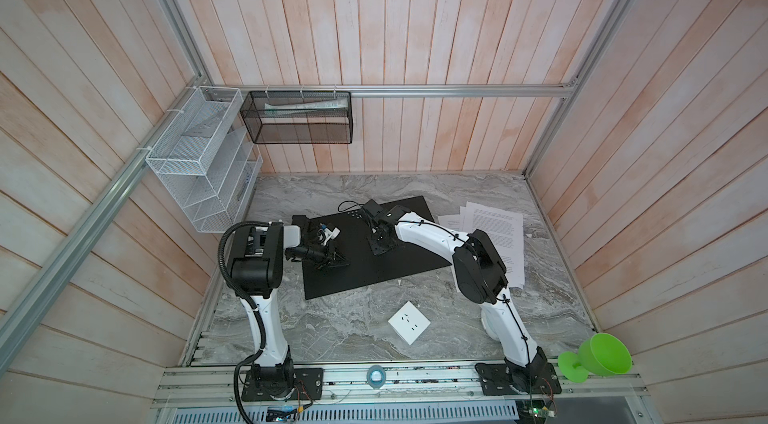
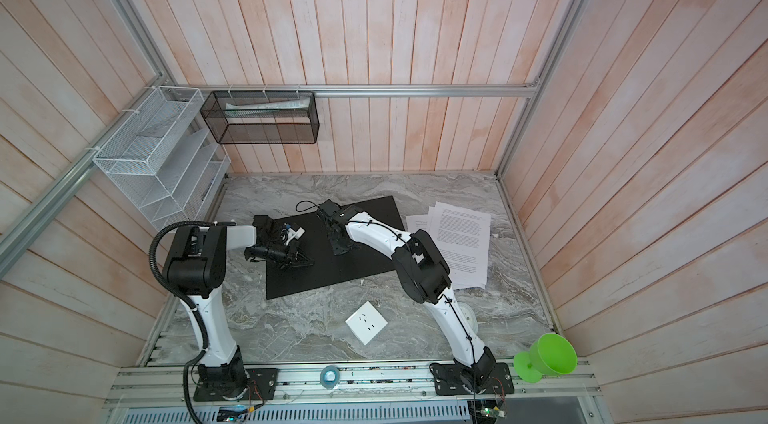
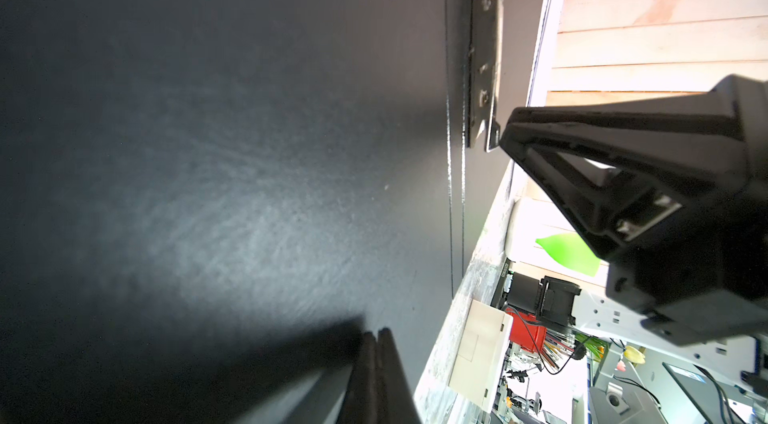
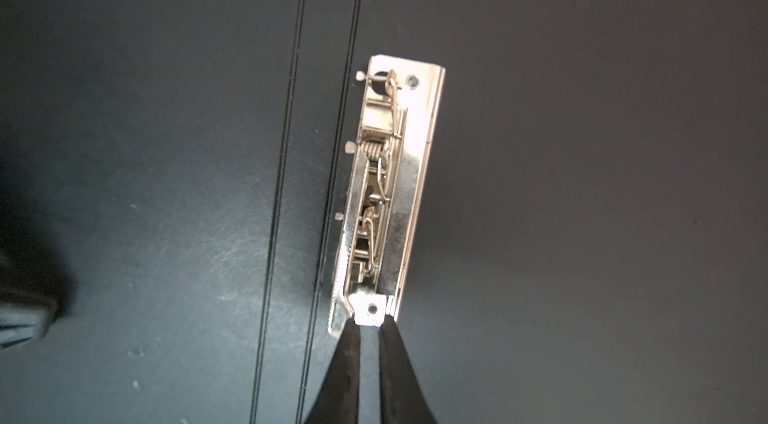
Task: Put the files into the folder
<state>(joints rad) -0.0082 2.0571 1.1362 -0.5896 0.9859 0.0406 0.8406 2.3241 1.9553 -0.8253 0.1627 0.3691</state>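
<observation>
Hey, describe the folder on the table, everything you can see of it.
The folder lies open and flat on the marble tabletop, matte black inside facing up, two crease lines along its spine. A shiny metal clip is fixed beside those creases. The right pincer is shut on the clip's end tab; the shut left pincer rests its tip on the other leaf. The files lie beside it on the right, none inside.

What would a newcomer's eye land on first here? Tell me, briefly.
The open folder, black inside up, lies mid-table under both arms. The right gripper pinches the end of its shiny metal clip; the left gripper is shut over the other leaf. The files lie fanned just right of it; a bright green cup sits at the front right corner.
</observation>
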